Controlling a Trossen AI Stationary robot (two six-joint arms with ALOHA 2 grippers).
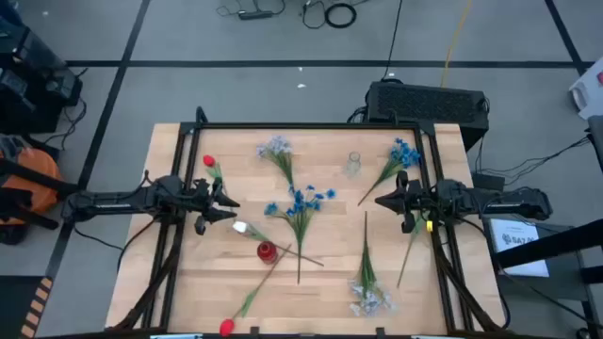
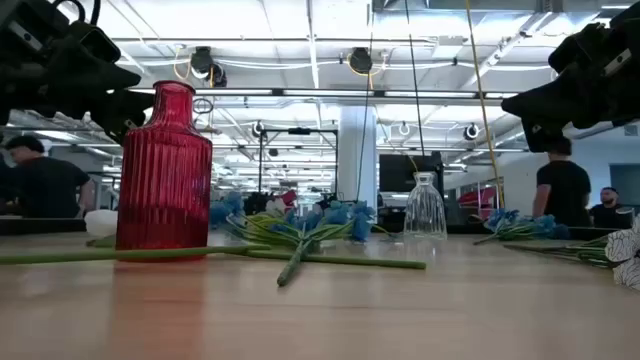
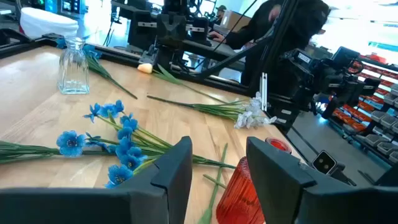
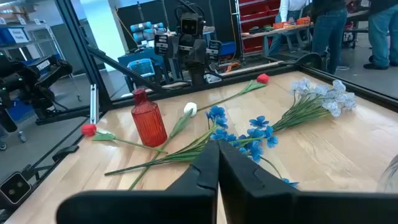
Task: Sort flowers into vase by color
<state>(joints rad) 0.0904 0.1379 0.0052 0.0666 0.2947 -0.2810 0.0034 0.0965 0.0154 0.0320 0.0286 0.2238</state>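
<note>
All flowers lie flat on the wooden table. One bright blue cluster (image 1: 301, 200) (image 3: 121, 146) is at mid-table and another (image 1: 405, 153) lies far right. Pale clusters lie at the far middle (image 1: 276, 147) and near right (image 1: 369, 299). Red buds lie far left (image 1: 209, 162) and at the near edge (image 1: 226, 327). A white bloom (image 1: 240, 227) lies by the red ribbed vase (image 1: 267, 250) (image 2: 165, 170). A clear glass vase (image 1: 353, 165) (image 3: 73, 65) stands farther back. My left gripper (image 1: 229, 207) (image 3: 217, 152) hovers open, left of the middle blue cluster. My right gripper (image 1: 380, 200) (image 4: 219, 152) hovers shut at the right.
A black frame rail (image 1: 311, 125) runs around the table's far and side edges. A black box (image 1: 429, 99) sits beyond the far edge. A loose green stem (image 1: 410, 247) lies under the right arm. People stand in the room behind the table (image 2: 562, 190).
</note>
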